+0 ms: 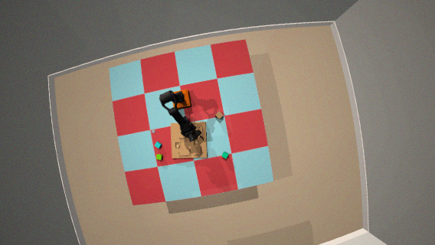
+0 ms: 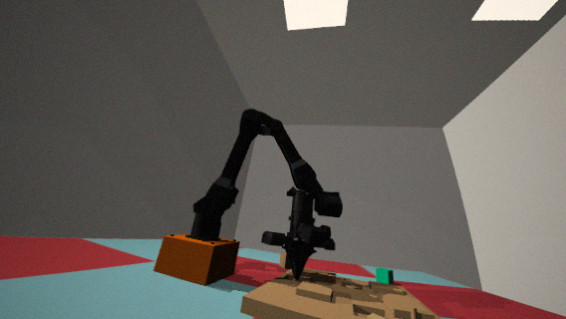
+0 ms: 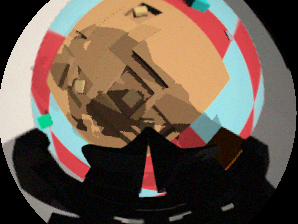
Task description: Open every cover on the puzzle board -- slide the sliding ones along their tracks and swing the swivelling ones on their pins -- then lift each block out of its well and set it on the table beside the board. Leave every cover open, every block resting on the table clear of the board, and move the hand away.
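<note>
The tan puzzle board [image 1: 175, 134] [image 2: 264, 300] [image 3: 194, 50] lies under the arm, with several raised covers and dark slots, much of it in shadow. My gripper [image 2: 297, 277] [image 3: 148, 129] is shut and empty, its tips low at the board's surface near its robot-side part. A small light piece [image 3: 140, 11] shows in an opening at the board's far side. On the table beside the board are a cyan block [image 1: 158, 145] [image 3: 200, 4], a lime block [image 1: 158, 157], a green block [image 1: 225, 155] [image 2: 384, 275] [image 3: 45, 121] and a tan block [image 1: 219, 115] [image 2: 283, 259]. Exact cover positions are unclear.
The orange robot base [image 1: 186, 100] [image 2: 186, 259] stands close behind the board. A tiny grey piece [image 1: 153, 131] [image 3: 228, 35] lies on the checkered table near the board's corner. The arm's shadow falls across the board.
</note>
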`<move>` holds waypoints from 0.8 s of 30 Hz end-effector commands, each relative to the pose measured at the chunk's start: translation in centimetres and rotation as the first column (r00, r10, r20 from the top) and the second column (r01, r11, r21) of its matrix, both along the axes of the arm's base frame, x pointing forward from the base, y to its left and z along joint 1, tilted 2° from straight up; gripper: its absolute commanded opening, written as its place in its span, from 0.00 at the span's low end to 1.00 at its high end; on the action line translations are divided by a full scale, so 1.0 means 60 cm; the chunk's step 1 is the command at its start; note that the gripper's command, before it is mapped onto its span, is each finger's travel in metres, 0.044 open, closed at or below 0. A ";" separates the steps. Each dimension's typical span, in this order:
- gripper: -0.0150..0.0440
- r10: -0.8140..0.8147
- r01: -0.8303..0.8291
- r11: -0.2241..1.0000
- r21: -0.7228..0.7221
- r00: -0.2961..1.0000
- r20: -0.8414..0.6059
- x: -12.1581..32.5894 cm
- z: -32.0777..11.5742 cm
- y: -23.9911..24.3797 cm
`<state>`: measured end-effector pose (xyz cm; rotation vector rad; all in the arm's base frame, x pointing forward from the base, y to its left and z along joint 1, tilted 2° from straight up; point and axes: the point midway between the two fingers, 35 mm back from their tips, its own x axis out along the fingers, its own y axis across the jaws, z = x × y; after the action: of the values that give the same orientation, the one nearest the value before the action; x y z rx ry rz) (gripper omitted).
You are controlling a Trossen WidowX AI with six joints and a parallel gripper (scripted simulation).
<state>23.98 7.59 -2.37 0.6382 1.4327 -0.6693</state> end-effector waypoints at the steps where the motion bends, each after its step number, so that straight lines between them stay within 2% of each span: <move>1: 0.25 0.717 -0.718 0.696 0.000 0.696 -0.037 -0.010 -0.004 -0.003; 5: 0.25 0.608 -0.609 0.794 -0.002 0.793 -0.032 -0.011 -0.004 -0.004; 9: 0.25 0.295 -0.295 0.955 -0.002 0.955 -0.020 -0.012 -0.004 -0.007; 12: 0.25 0.346 -0.346 0.938 -0.002 0.938 -0.022 -0.013 -0.004 -0.009; 24: 0.25 0.326 -0.326 0.945 -0.004 0.945 -0.015 -0.002 0.010 -0.007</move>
<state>23.50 7.08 -2.19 0.3698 1.5106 -0.4167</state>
